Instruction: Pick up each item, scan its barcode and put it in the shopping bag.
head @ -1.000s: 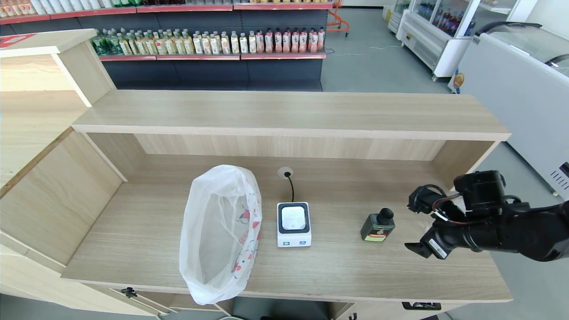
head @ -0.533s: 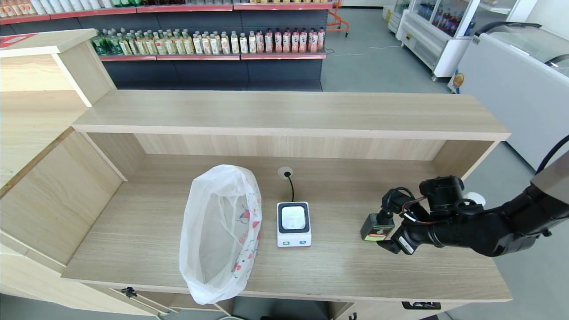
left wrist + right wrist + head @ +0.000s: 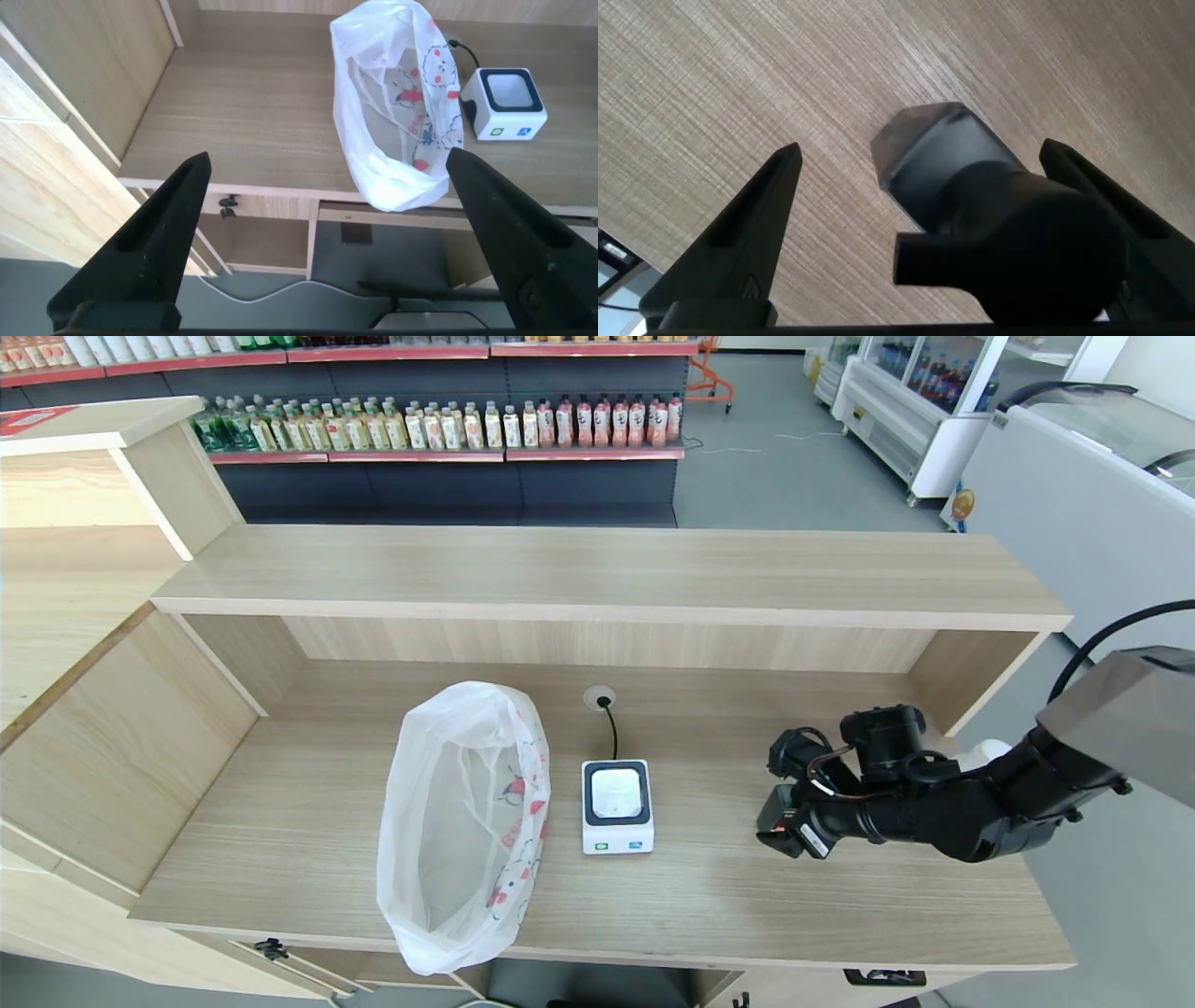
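Black-capped and dark-bodied, the bottle (image 3: pixel 971 187) is seen on the wooden worktop (image 3: pixel 280 821), right of the scanner (image 3: pixel 616 805) and well apart from the shopping bag (image 3: pixel 462 821). The right end effector (image 3: pixel 922 154) is spread wide, with 1 finger on either side of the bottle and nothing gripped. The left end effector (image 3: pixel 329 163) is likewise spread wide and empty, off the worktop's near edge.
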Tool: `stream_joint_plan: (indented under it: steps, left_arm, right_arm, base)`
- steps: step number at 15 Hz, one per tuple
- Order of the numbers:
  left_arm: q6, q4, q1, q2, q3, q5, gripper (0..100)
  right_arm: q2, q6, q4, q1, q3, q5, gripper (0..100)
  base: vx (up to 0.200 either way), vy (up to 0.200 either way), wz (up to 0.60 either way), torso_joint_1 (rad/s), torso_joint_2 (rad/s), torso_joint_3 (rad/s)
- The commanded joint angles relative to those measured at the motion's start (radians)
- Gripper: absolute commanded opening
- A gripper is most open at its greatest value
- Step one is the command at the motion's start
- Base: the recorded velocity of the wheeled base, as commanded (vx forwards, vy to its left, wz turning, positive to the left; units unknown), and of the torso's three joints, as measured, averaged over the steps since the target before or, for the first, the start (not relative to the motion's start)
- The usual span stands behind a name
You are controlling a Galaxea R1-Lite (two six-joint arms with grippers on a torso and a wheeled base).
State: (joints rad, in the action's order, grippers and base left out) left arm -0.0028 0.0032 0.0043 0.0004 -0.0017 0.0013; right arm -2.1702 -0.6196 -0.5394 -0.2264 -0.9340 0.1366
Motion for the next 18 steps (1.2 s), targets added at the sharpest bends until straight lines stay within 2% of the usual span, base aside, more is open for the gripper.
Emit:
stream_joint_plan:
  steps: [1,3,4,8,9,13,16,18]
  left_arm:
    - [0.0,0.0,0.0,0.0,0.0,0.0,100]
    - [0.0,0.0,0.0,0.0,0.0,0.0,100]
    - [0.0,0.0,0.0,0.0,0.0,0.0,100]
    - [0.0,0.0,0.0,0.0,0.0,0.0,100]
    - [0.0,0.0,0.0,0.0,0.0,0.0,100]
    - [0.0,0.0,0.0,0.0,0.0,0.0,100]
    - [0.0,0.0,0.0,0.0,0.0,0.0,100]
    - [0.0,0.0,0.0,0.0,0.0,0.0,100]
  right_arm:
    - [-0.031,-0.002,0.002,-0.014,-0.035,0.003,100]
    - [-0.045,-0.006,-0.001,-0.016,-0.043,0.005,100]
    - [-0.046,-0.006,-0.001,-0.018,-0.043,0.005,0]
    - [-0.002,0.008,-0.005,-0.016,-0.017,0.003,0]
    - [0.04,0.054,-0.005,-0.014,-0.005,0.003,0]
    - [0.217,0.101,-0.004,0.036,0.118,-0.003,0]
    - [0.412,0.057,-0.019,0.11,0.256,-0.005,0]
    - [0.583,-0.057,-0.057,0.151,0.38,-0.003,0]
  base:
    - [0.0,0.0,0.0,0.0,0.0,0.0]
    - [0.0,0.0,0.0,0.0,0.0,0.0]
    - [0.0,0.0,0.0,0.0,0.0,0.0]
    - [0.0,0.0,0.0,0.0,0.0,0.0]
    - [0.0,0.0,0.0,0.0,0.0,0.0]
    - [0.0,0.0,0.0,0.0,0.0,0.0]
    - [0.0,0.0,0.0,0.0,0.0,0.0]
    - [0.0,0.0,0.0,0.0,0.0,0.0]
